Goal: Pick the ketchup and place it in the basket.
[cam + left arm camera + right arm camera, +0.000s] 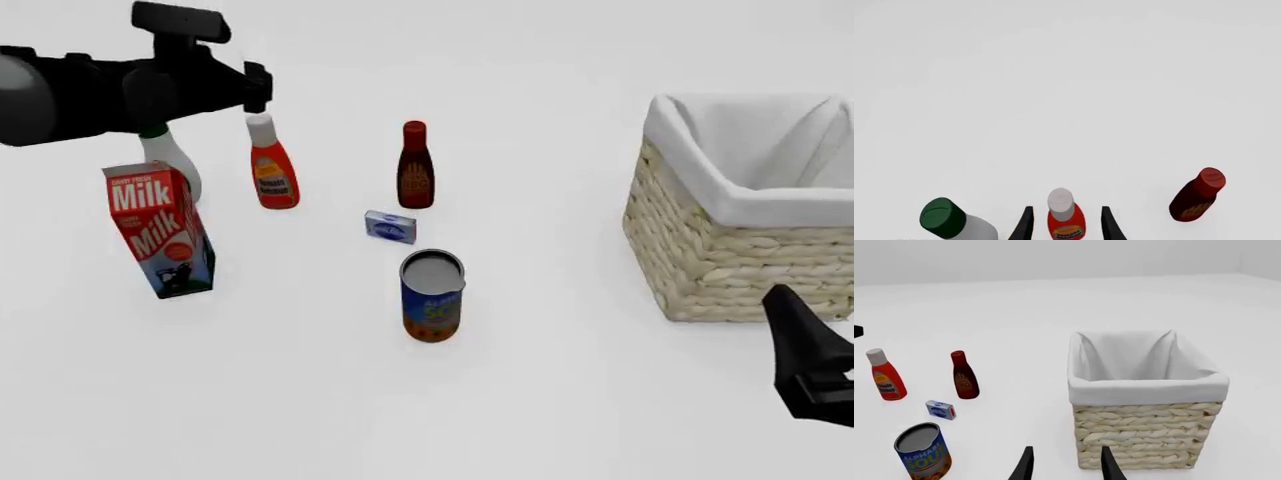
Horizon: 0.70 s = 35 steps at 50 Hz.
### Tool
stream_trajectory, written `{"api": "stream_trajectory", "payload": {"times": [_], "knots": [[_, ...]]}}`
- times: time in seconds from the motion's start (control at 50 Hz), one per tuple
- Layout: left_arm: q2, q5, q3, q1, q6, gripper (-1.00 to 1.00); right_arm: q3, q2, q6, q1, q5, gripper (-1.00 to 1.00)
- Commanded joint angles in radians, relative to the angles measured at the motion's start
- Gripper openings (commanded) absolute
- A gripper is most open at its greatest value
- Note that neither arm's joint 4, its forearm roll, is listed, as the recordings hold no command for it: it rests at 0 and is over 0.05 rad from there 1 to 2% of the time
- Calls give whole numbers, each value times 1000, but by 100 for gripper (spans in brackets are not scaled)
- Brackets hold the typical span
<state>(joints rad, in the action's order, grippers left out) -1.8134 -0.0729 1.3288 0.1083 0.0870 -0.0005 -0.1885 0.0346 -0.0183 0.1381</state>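
1. Left gripper (pixel 1066 225): only two dark fingertips in the left wrist view, the rest cut off by the frame edge; in the front view fingertips masked by the arm's own dark body.
2. Ketchup (pixel 1066 216): base cut off in the left wrist view, label print too small to read.
3. White bottle with green cap (pixel 954 223): lower body cropped there; mostly hidden behind the milk carton (pixel 158 228) and the arm in the front view.
4. Right gripper (pixel 1066 465): fingertips alone visible in its own wrist view; cropped at the front view's edge.
5. Basket (pixel 721 250): right side cut off in the front view; inner floor out of sight.
6. Small blue box (pixel 391 227): lettering illegible.
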Motion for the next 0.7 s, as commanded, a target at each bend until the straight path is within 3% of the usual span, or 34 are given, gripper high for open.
{"api": "stream_trajectory", "payload": {"times": [0.02,0.7], "knots": [[-72,-19,23,-12,-1,100,0,-19,5,-2,15,100],[-162,-43,56,-16,-9,100,0,-46,17,0,35,100]]}}
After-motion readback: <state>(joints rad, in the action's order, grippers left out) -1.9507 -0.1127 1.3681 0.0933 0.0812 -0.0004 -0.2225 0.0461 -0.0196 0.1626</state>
